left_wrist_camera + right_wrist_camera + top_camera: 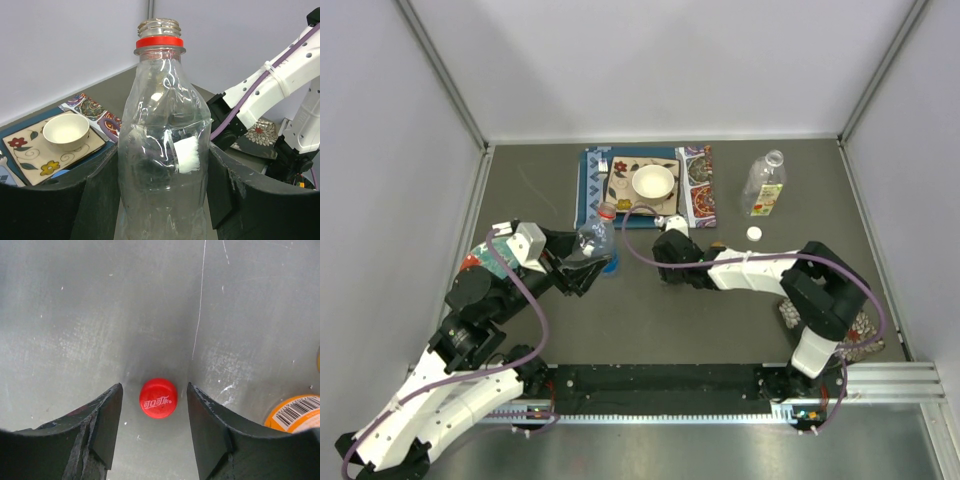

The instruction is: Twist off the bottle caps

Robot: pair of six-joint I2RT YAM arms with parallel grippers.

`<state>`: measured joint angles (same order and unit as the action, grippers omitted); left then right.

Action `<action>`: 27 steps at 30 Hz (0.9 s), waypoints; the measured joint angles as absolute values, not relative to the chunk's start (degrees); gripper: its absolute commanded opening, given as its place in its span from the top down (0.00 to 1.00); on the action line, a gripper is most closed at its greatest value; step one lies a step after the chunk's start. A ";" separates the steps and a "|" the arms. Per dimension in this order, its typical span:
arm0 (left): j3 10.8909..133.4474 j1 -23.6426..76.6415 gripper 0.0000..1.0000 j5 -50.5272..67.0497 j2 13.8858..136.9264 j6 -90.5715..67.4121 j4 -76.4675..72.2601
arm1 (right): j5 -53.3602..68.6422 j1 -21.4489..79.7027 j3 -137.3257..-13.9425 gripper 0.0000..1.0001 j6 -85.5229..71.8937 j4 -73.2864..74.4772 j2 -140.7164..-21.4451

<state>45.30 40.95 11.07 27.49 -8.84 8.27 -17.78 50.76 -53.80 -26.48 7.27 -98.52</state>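
Left of centre in the top view, clamps a clear bottle (595, 240) in the left tool (584, 262), one finger on each side of the body, with the bottle tilted toward the upper right. From the left wrist, shows a bare, open neck with only a red ring under the thread. Just right of that, aims the right tool (670, 242) down at the bench (720, 320), spread wide and gripping nothing. Frames the red cap (158, 398) in the lower middle of the right wrist view, flat on the bench, printed top up, between the two fingers (107, 425) and touching neither. Has a white cap (754, 233) on the bench at right centre of the top view, near a second bottle (764, 185) standing at upper right. At upper centre, has a white bowl (653, 182) on a patterned plate (620, 185).
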 measured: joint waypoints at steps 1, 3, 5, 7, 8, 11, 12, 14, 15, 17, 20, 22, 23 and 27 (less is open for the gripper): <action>45.30 40.95 0.81 11.07 27.49 -8.84 8.27 | -17.78 50.76 -53.93 0.44 -26.65 7.51 -98.43; 45.30 40.95 0.81 11.07 27.51 -8.84 8.27 | -17.96 50.76 -54.35 0.42 -26.68 8.62 -97.76; 45.28 40.95 0.81 11.07 27.51 -8.84 8.27 | -18.22 50.76 -55.42 0.41 -26.70 11.07 -96.09; 45.28 40.95 0.81 11.07 27.53 -8.84 8.25 | -18.85 50.76 -58.76 0.40 -26.70 15.27 -93.62; 45.28 40.95 0.81 11.11 27.62 -8.86 8.23 | -19.53 50.83 -61.69 0.39 -26.63 17.37 -92.38; 45.28 40.95 0.81 11.75 28.38 -8.88 8.01 | -21.37 50.87 -71.79 0.36 -26.15 20.78 -88.29; 45.28 40.95 0.81 12.21 28.80 -8.91 7.92 | -21.98 50.87 -74.89 0.34 -25.96 20.93 -86.46; 45.28 40.95 0.81 12.86 29.82 -9.06 7.73 | -23.22 50.94 -79.33 0.31 -25.41 20.93 -82.19; 45.28 40.95 0.81 13.15 30.39 -9.08 7.75 | -23.86 51.09 -80.60 0.30 -25.08 20.82 -79.90; 45.28 40.95 0.81 13.65 31.42 -9.08 7.75 | -24.69 51.40 -82.00 0.27 -24.62 20.78 -74.04; 45.28 40.95 0.81 14.22 32.56 -9.08 7.60 | -22.28 51.64 -82.17 0.25 -24.67 20.69 -68.16; 45.28 40.95 0.81 14.76 33.45 -9.08 7.09 | -16.73 51.64 -81.30 0.24 -25.36 18.50 -64.97; 45.28 40.95 0.81 15.20 33.85 -9.10 6.87 | -13.19 51.68 -80.20 0.23 -25.91 16.88 -63.64; 45.30 40.95 0.81 17.28 35.94 -9.37 5.67 | -2.04 51.75 -75.00 0.23 -29.34 11.88 -60.36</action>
